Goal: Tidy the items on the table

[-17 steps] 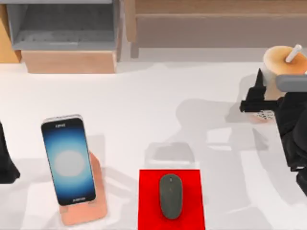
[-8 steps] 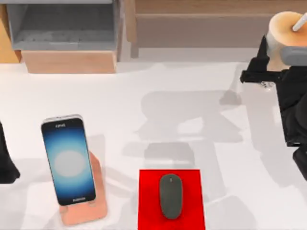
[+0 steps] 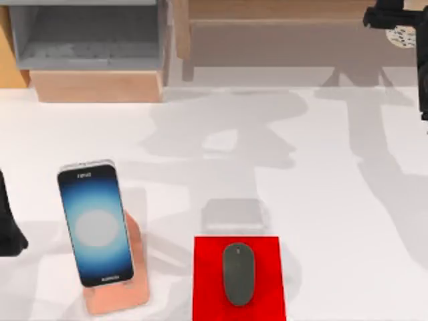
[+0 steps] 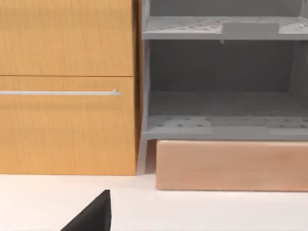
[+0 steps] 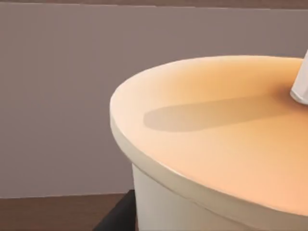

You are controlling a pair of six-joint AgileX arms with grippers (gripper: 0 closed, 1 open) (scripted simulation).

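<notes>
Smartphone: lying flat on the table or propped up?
Propped up: the smartphone leans on the pink-copper stand, screen lit.

Bubble-tea cup [image 5: 216, 144]: base, straw top cut by wrist-view edge. Right gripper [image 3: 400, 20]: cropped at top-view edge, fingers unclear. Red pad [image 3: 239, 277]: btm cut.

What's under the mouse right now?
The mouse lies on a red pad, roughly centred, near the table's front edge. The pad shows all around it; the patch directly beneath the mouse is covered.
</notes>
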